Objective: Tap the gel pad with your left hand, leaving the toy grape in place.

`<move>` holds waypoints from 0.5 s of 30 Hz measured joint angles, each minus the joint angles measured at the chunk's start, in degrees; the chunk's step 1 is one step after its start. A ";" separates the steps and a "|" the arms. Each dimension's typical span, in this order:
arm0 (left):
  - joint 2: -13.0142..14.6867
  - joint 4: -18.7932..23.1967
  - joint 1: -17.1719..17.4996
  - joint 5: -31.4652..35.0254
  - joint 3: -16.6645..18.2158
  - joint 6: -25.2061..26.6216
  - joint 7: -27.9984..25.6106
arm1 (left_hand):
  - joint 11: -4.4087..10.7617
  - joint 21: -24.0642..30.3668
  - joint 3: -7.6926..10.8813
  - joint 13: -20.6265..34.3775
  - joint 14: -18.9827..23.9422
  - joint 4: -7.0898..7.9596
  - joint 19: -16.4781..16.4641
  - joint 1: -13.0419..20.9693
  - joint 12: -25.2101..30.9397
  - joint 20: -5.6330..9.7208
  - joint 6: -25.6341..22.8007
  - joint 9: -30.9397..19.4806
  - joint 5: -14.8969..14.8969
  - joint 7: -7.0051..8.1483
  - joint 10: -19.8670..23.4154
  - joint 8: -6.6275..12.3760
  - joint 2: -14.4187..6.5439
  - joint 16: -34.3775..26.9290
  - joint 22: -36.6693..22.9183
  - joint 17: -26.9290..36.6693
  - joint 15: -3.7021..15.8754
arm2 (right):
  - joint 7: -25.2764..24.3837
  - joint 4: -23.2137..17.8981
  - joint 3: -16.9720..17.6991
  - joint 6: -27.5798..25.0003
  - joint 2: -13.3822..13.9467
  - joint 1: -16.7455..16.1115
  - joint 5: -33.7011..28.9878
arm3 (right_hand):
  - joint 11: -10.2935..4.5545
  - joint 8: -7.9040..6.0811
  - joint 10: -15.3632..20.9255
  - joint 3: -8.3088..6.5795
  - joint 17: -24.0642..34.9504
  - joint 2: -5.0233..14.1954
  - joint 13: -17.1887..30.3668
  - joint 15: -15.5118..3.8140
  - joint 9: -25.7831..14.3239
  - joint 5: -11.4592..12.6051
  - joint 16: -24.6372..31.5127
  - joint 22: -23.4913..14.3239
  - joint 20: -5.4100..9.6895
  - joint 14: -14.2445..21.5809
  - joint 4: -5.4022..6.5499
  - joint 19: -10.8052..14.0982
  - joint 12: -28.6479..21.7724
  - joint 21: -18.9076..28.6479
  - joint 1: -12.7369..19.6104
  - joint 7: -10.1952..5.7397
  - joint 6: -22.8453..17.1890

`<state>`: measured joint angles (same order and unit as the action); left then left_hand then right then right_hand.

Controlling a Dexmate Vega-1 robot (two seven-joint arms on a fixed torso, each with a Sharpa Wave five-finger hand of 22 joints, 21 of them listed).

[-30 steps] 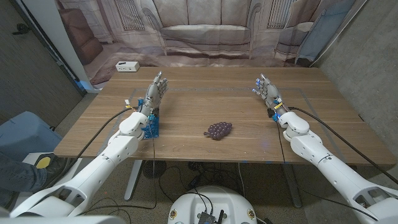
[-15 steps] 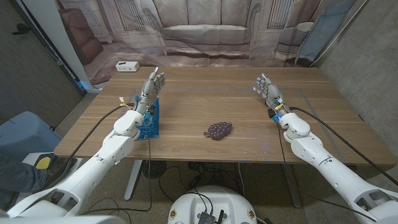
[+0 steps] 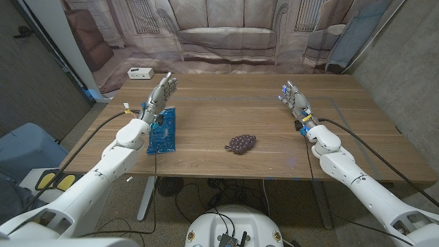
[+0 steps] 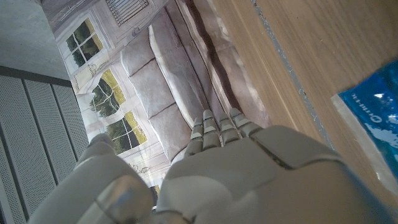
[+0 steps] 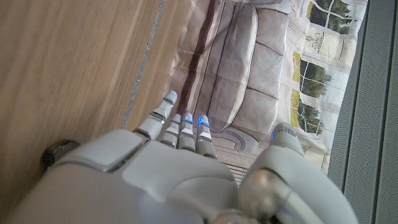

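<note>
Left hand (image 3: 159,94) raised, fingers straight and spread, holding nothing; gel pad (image 3: 162,129) flat on table (image 3: 274,147) just beside wrist, toward centre. Left wrist view adds pad's printed blue corner (image 4: 373,118) beside hand (image 4: 249,174). Toy grape (image 3: 241,143) well apart, between both arms. Right hand (image 3: 295,100) upright, fingers apart, empty. White box (image 3: 140,73) beyond left fingertips.

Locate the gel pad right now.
In the head view the blue gel pad lies flat on the table's left part, just right of the left hand and wrist, with the toy grape further right near the middle.
</note>
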<state>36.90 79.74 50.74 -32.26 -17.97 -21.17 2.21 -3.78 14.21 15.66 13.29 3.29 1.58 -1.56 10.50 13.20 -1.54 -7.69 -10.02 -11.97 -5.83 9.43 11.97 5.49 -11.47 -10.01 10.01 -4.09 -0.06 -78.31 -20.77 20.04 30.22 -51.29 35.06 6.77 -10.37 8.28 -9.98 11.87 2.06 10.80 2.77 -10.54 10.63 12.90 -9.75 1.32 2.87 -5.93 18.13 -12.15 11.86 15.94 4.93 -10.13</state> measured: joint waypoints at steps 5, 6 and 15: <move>0.72 -0.40 -0.06 -0.43 0.31 -0.70 1.50 | 0.00 0.00 -0.02 0.00 0.00 0.02 -0.25 0.00 0.00 -0.25 -0.31 0.00 0.00 0.32 0.00 0.00 0.00 0.00 0.00 0.00 0.00 | -0.45 -0.96 0.04 0.00 0.15 -0.30 -0.21 | 0.00 0.00 0.00 0.00 0.00 0.00 0.00 0.00 0.00 0.00 0.00 0.00 0.00 0.00 0.00 0.00 0.00 0.00 0.00 0.00 0.00; 1.44 -0.44 0.08 -0.45 0.72 -0.82 1.58 | 0.00 0.00 -0.17 -0.12 0.00 0.17 -0.25 -0.01 0.00 -0.25 -0.31 0.00 0.00 0.31 0.00 0.00 0.01 0.00 0.00 0.00 0.00 | -0.70 -1.14 0.04 -0.11 0.23 -0.32 -0.36 | 0.00 0.00 0.00 0.00 0.00 0.00 0.00 0.00 0.00 0.00 0.00 0.00 0.00 0.00 0.00 0.00 0.00 0.00 0.00 0.00 0.00; 2.37 0.12 1.05 -0.26 1.36 -1.55 0.80 | 0.00 -0.24 -0.74 -0.49 1.30 0.23 -0.90 -0.39 0.00 -0.53 -1.27 0.01 0.00 0.22 0.87 0.00 0.39 0.00 0.00 0.28 -0.18 | -0.98 -1.54 0.02 -0.52 0.45 -0.14 -0.70 | 0.11 -0.24 0.11 -0.24 0.00 0.37 -0.01 0.00 0.01 0.00 0.00 0.01 0.00 0.00 -0.23 0.00 0.00 0.01 0.37 -0.01 0.00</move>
<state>39.27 79.86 51.79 -32.51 -16.61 -22.72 3.01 -3.79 13.97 14.92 12.80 4.59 1.80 -2.46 10.11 13.20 -2.07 -8.96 -10.00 -11.97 -5.61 10.31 11.97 5.88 -11.47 -10.00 10.29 -4.27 -1.04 -79.85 -20.74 19.53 30.67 -51.43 34.36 6.88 -10.61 8.40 -10.22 11.87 2.43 10.79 2.77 -10.54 10.63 12.90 -9.74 1.32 2.87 -6.16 18.12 -12.15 11.87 16.31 4.92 -10.13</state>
